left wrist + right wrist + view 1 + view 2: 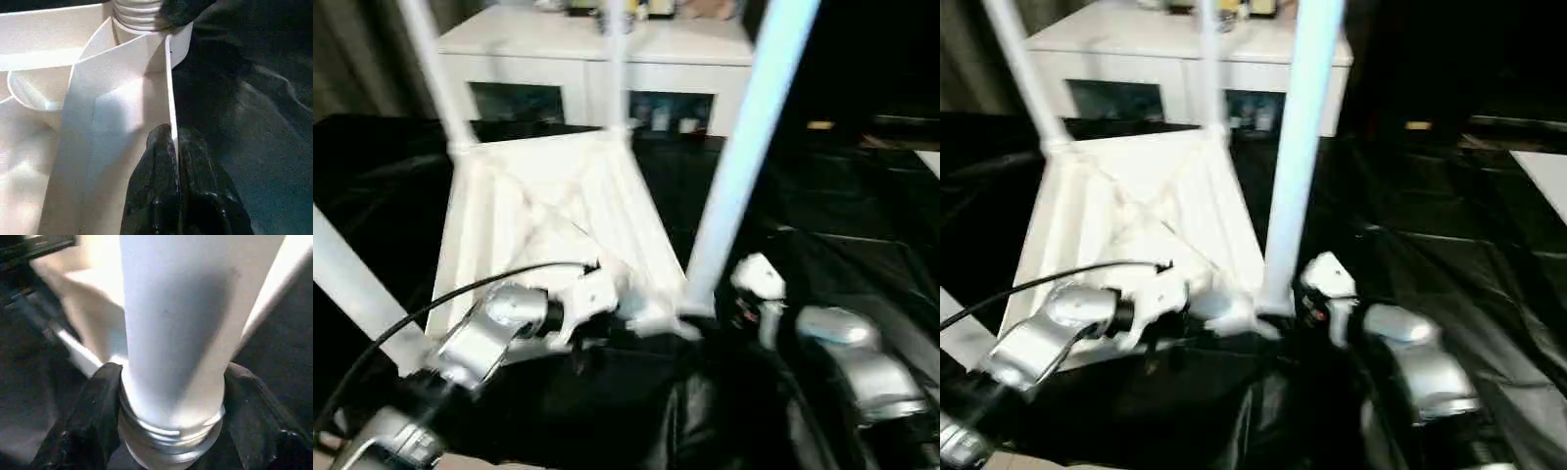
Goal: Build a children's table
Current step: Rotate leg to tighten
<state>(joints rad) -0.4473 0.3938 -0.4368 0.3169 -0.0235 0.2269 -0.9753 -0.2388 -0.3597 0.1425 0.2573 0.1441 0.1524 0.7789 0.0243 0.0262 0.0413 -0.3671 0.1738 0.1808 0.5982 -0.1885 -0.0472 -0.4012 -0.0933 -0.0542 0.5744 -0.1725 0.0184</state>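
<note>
Black sheeting covers the floor [862, 196], white cabinet [597, 59] top of frame. Upturned tabletop [548, 215] sits centre-left, legs [744, 147] up. Our left gripper [175, 181] pinches the tabletop's rim wall; our right gripper [171, 396] straddles the near-right leg's base, fingers touching both sides.

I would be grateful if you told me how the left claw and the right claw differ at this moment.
The left claw is pinched shut on the thin rim of the tabletop; the right claw stands wider, its fingers on either side of the threaded base of the near leg. The left one grips a flat edge, the right flanks a round tube. Both have black fingers.
</note>
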